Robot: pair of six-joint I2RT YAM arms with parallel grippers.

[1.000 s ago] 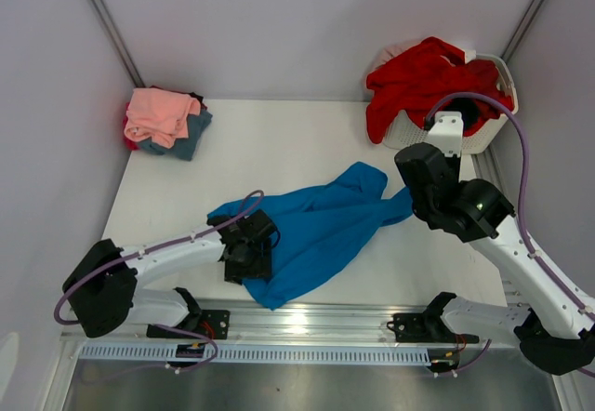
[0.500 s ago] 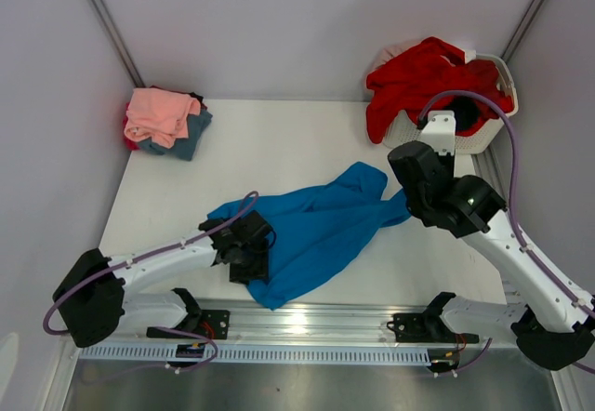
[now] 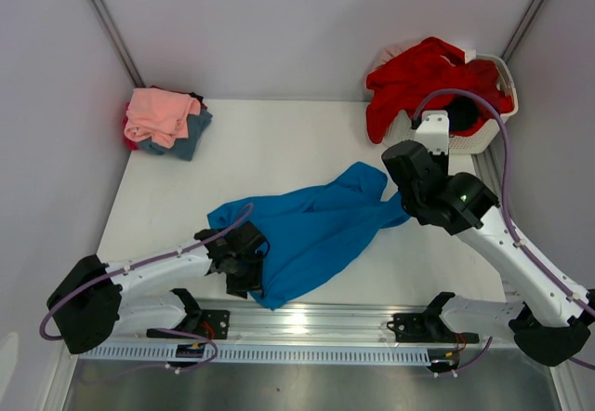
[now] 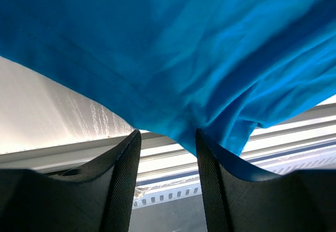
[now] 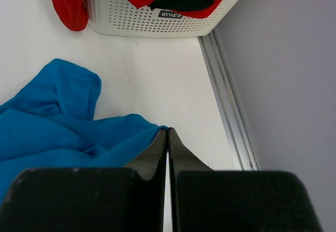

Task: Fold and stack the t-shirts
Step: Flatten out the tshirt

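on the table (image 3: 279, 141) lies the limp, lightweight blue t-shirt (image 3: 321, 225); right gripper (image 5: 168, 131) pinched shut on its right-hand corner, left gripper (image 4: 168, 132) half open at the near hem, a likely hold.

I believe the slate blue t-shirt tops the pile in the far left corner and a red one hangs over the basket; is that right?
Not quite: the top external view shows the salmon pink t-shirt on top there, the slate blue t-shirt beneath it. The red one does hang over the basket.
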